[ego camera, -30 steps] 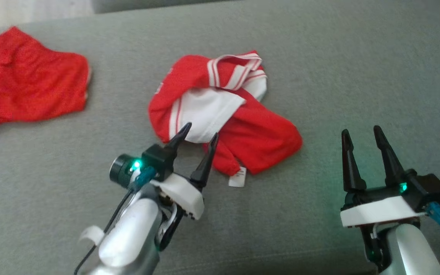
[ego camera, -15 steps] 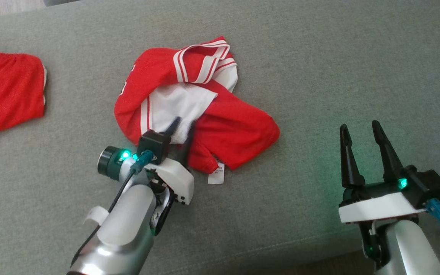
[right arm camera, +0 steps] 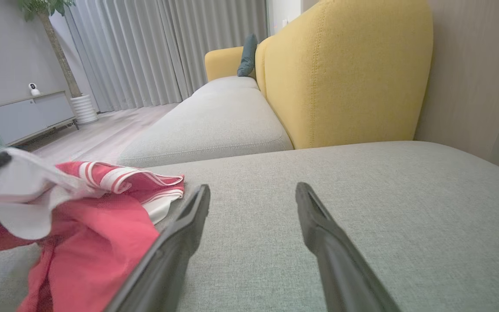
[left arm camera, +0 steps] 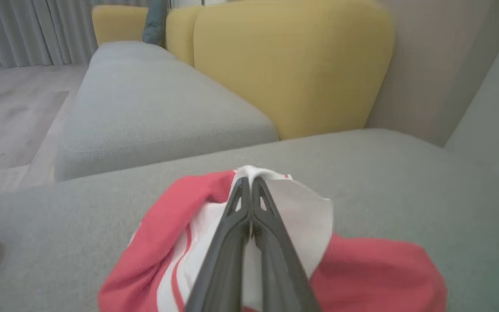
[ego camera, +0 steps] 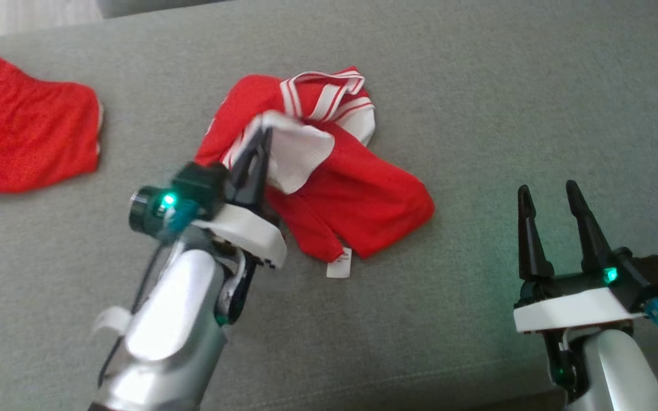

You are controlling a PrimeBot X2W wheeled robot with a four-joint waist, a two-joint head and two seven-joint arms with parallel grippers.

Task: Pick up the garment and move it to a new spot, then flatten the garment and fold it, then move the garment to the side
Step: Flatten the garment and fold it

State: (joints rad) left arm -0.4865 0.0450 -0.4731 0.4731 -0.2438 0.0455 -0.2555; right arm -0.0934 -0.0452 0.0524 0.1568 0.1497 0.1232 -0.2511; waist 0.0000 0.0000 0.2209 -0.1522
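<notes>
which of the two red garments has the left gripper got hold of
The red-and-white striped garment in the middle: the left gripper is shut on its white panel. The plain red garment at the far left lies untouched.

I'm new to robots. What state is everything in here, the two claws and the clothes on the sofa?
left claw, shut on a white fold of the red-and-white garment
right claw, open, empty, above the grey cushion
red-and-white garment, crumpled, one fold pinched up
other red garment, lying loose on the cushion, untouched
white label, flat on the cushion
</notes>
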